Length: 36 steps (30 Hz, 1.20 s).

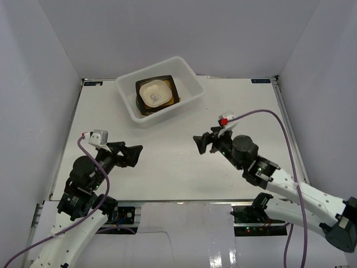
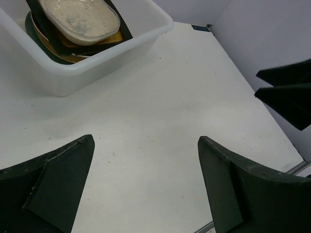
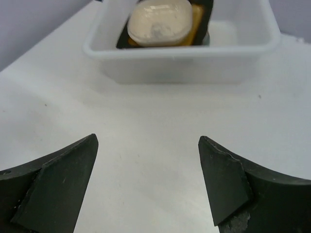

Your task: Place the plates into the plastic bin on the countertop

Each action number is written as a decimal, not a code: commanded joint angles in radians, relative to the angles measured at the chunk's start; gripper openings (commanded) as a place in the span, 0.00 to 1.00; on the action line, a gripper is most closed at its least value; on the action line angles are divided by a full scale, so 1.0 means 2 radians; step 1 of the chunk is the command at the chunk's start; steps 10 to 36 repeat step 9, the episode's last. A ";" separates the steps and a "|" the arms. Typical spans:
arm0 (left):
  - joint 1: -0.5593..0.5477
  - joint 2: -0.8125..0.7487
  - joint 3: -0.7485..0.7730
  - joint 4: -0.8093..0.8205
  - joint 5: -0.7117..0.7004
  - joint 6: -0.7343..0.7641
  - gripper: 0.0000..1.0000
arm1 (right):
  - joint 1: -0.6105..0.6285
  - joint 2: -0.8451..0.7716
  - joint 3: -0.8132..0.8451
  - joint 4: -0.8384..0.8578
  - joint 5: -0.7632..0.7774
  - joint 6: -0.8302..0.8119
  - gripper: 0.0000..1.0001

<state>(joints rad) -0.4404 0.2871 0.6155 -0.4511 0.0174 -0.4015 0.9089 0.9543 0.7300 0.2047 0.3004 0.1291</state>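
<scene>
Left pincer [image 1: 135,155], right pincer [image 1: 199,144] agape, aimed at plastic bin [image 1: 191,84]

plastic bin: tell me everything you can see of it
The plastic bin is a white, translucent rectangular tub with rounded corners and a rolled rim. It stands upright, turned askew, on the far part of the countertop. Inside, toward one end, sits a stack of plates: a cream dish on top, a black square one with yellow beneath. The rest of its floor is bare.
</scene>
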 commanded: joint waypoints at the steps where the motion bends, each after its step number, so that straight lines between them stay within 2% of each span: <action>1: 0.002 0.008 0.011 0.013 0.024 0.012 0.98 | 0.003 -0.117 -0.079 -0.051 0.077 0.071 0.90; 5: 0.002 0.012 0.016 0.018 0.037 0.010 0.98 | 0.003 -0.254 -0.194 -0.075 0.082 0.106 0.90; 7: 0.002 0.014 0.014 0.025 0.044 0.004 0.98 | 0.003 -0.303 -0.215 -0.074 0.081 0.110 0.90; 9: 0.002 0.020 0.020 0.038 0.040 0.000 0.98 | 0.003 -0.320 -0.210 -0.081 0.072 0.104 0.90; 36: 0.002 0.020 0.020 0.038 0.040 0.000 0.98 | 0.003 -0.320 -0.210 -0.081 0.072 0.104 0.90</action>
